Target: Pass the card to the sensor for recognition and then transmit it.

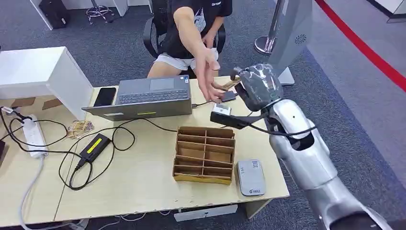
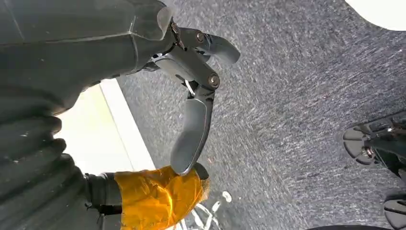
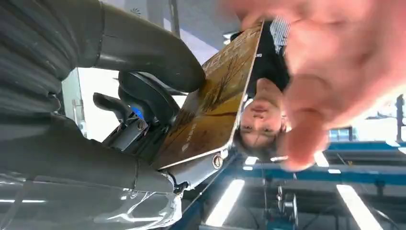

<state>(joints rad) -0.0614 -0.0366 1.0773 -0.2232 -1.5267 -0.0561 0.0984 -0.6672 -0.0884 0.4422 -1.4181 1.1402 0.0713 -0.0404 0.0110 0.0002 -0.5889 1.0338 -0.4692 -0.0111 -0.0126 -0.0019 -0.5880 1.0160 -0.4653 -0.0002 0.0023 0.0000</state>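
- Head view: the robot's right hand [image 1: 258, 86] is raised over the far right part of the desk [image 1: 143, 177], with the brown edge of the card [image 1: 231, 85] sticking out of it toward a seated person. The person's hand [image 1: 208, 79] reaches down to the card's far end; whether it touches the card cannot be told here. Just below and between the two hands is a small white-and-black camera [image 1: 221, 110] on the robot's right arm, and a dark flat device [image 1: 229, 96] sits just beyond it. A grey laptop [image 1: 146, 98] stands to the left, with a black phone [image 1: 105, 96] beside it. Nearer the robot are a cardboard divider box [image 1: 205, 154] and a grey card reader [image 1: 251, 177] just right of it. A white power strip [image 1: 32, 135] and a black adapter [image 1: 95, 147] with looping cables lie on the left.
- Left wrist view: the left hand [image 2: 191, 96] hangs over grey carpet [image 2: 297, 120], fingers apart and holding nothing; one fingertip wears orange tape [image 2: 158, 196].
- Right wrist view: the right hand [image 3: 143, 120] pinches the golden-brown card [image 3: 215, 100] between its thick thumb and darker fingers. The person's blurred fingers [image 3: 316, 72] reach near the card's opposite edge.
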